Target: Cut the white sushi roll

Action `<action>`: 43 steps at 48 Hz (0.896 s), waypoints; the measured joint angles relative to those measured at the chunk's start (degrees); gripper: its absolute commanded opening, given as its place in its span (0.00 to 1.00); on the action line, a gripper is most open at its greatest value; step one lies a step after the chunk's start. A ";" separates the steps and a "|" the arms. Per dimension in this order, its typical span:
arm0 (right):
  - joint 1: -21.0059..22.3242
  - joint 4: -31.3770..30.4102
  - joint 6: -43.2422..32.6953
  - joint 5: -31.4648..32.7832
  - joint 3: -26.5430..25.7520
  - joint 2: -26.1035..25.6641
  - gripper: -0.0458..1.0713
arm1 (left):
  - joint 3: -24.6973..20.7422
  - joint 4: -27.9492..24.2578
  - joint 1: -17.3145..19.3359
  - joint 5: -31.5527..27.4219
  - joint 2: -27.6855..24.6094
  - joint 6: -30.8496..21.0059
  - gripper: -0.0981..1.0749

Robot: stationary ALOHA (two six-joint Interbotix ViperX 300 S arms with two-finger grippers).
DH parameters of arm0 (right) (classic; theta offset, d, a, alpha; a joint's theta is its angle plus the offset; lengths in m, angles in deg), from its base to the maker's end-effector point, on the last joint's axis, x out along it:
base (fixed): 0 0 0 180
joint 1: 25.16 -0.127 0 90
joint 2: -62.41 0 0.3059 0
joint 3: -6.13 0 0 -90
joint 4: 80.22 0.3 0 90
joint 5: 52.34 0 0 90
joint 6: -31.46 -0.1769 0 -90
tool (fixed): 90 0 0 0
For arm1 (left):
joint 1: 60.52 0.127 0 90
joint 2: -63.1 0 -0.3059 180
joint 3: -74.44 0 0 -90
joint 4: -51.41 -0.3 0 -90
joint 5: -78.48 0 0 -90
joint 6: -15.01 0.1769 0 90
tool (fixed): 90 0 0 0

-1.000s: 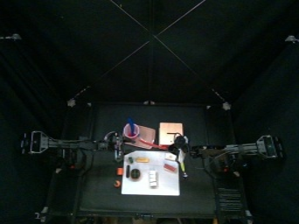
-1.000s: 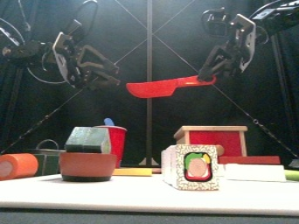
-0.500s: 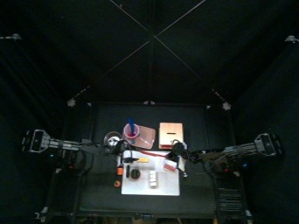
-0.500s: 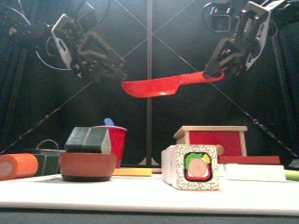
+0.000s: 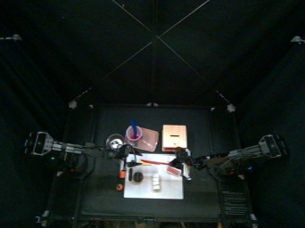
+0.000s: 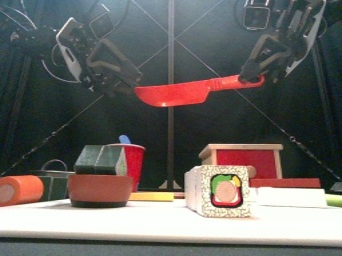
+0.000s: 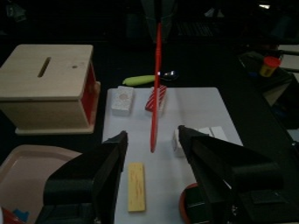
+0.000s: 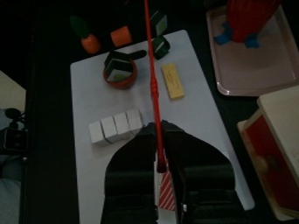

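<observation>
- The right end effector (image 6: 254, 76) is clenched on the handle of a red knife (image 6: 181, 92) and holds it high above the counter (image 5: 102, 203), the blade almost level and pointing toward the left arm
- The left end effector (image 7: 149, 157) is released, its jaws wide apart, and it hangs in the air just beside the tip of the knife; I cannot tell if it touches the blade
- The white sushi roll (image 6: 225, 191) stands on the white board (image 8: 100, 92), near the front edge, with its cut face toward the front camera; this face shows a green and pink filling inside white rice and a dark wrap
- On the board there is also a dark bowl-like piece (image 6: 100, 186) with a green block on top, a yellow strip (image 8: 174, 80) and a row of small white blocks (image 8: 114, 128)
- A red cup (image 6: 128, 158) stands on a pink tray (image 8: 247, 61), and a wooden box (image 7: 49, 83) with a slot on top is just beside the board
- An orange roll (image 6: 20, 189) lies at the left side of the counter
</observation>
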 measured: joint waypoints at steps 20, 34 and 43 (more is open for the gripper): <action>-0.09 0.00 0.00 -0.09 0.00 0.53 0.22 | -3.43 0.00 -1.41 1.41 -6.59 0.00 0.68; -0.26 -0.18 0.26 -0.09 0.00 1.14 0.22 | -3.52 0.00 -1.49 1.49 -7.56 0.00 0.50; -0.35 0.00 0.00 -0.09 0.00 2.72 0.22 | -3.52 0.09 -2.37 1.85 -9.32 -0.26 0.49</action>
